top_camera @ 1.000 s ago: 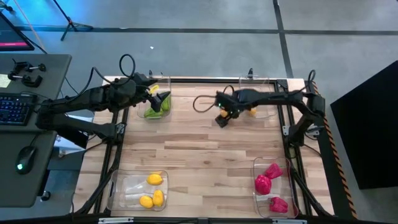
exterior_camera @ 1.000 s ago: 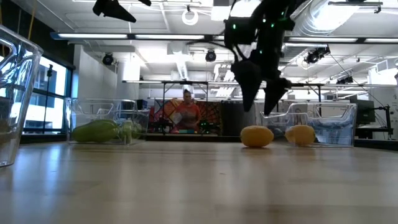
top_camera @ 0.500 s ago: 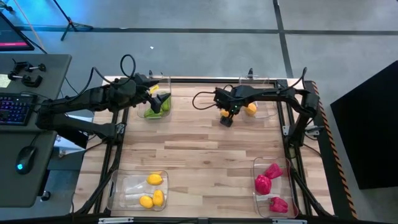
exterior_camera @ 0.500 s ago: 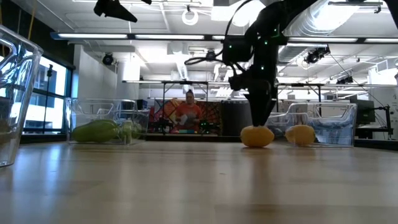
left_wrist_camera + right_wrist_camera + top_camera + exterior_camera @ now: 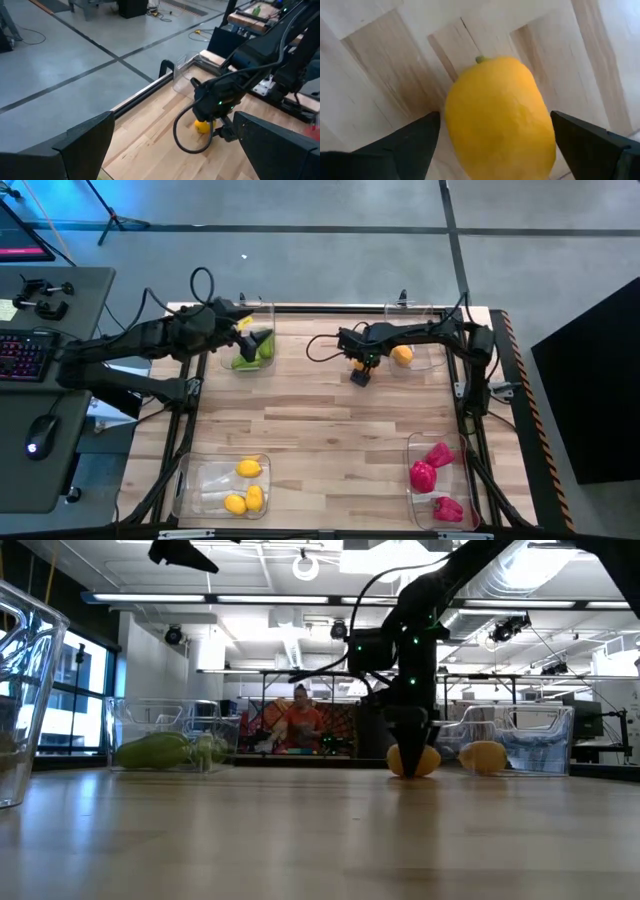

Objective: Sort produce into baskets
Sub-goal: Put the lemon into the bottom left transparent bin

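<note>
On the pale wood tabletop (image 5: 320, 420), the right gripper (image 5: 492, 165) spreads open fingers around an orange fruit (image 5: 497, 117). The left gripper (image 5: 262, 340) hangs at ten o'clock, fingers apart. A person (image 5: 300, 723) sits beyond.

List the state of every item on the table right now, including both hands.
Right hand: open, lowered around the orange fruit.
Orange fruit: on the table, ungrasped.
Left hand: open, above the green bin.
Green bin: green produce inside.
Yellow bin: three pieces.
Red bin: three pieces.
Far right bin: one orange piece.
</note>
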### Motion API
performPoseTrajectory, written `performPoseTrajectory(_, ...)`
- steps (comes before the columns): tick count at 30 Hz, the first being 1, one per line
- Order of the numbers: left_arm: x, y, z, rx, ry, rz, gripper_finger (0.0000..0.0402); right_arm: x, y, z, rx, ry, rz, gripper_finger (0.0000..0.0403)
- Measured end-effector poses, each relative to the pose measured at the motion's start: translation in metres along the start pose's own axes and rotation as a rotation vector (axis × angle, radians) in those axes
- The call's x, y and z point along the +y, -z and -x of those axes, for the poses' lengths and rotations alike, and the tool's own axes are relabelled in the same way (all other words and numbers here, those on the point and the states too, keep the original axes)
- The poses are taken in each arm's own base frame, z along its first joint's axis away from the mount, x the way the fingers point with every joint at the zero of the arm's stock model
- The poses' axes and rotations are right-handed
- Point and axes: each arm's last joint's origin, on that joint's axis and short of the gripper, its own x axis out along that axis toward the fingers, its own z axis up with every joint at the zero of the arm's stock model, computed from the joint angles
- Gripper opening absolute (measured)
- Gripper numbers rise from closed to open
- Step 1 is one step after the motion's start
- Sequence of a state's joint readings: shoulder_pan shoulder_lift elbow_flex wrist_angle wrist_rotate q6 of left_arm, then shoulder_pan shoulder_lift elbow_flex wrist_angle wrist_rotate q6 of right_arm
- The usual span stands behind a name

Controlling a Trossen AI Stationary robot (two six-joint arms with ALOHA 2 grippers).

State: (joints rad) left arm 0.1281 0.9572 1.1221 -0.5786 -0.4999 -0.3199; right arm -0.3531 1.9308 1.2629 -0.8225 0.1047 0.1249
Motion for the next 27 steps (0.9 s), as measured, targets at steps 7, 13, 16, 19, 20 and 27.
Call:
performPoseTrajectory(7,0.009,-0.007,0.029,-0.084,0.055,0.038,0.0395,0.001,0.008,0.012,0.040,0.006,-0.009,0.0255)
performPoseTrajectory(13,0.029,-0.014,0.066,-0.221,0.063,0.162,0.0395,0.009,0.009,0.062,-0.203,-0.050,-0.003,0.0148)
performPoseTrajectory(16,0.037,-0.015,0.077,-0.264,0.053,0.251,0.0395,0.016,0.004,0.086,-0.375,-0.164,-0.019,0.0148)
performPoseTrajectory(19,0.041,-0.015,0.083,-0.279,0.045,0.278,0.0395,0.035,-0.003,0.101,-0.519,-0.302,0.002,0.0148)
performPoseTrajectory(20,0.041,-0.015,0.083,-0.277,0.046,0.283,0.0395,0.043,-0.005,0.104,-0.555,-0.347,0.022,0.0148)
performPoseTrajectory(27,0.039,-0.014,0.082,-0.239,0.137,0.366,0.0395,0.138,-0.010,0.091,-0.692,-0.623,0.156,0.0163)
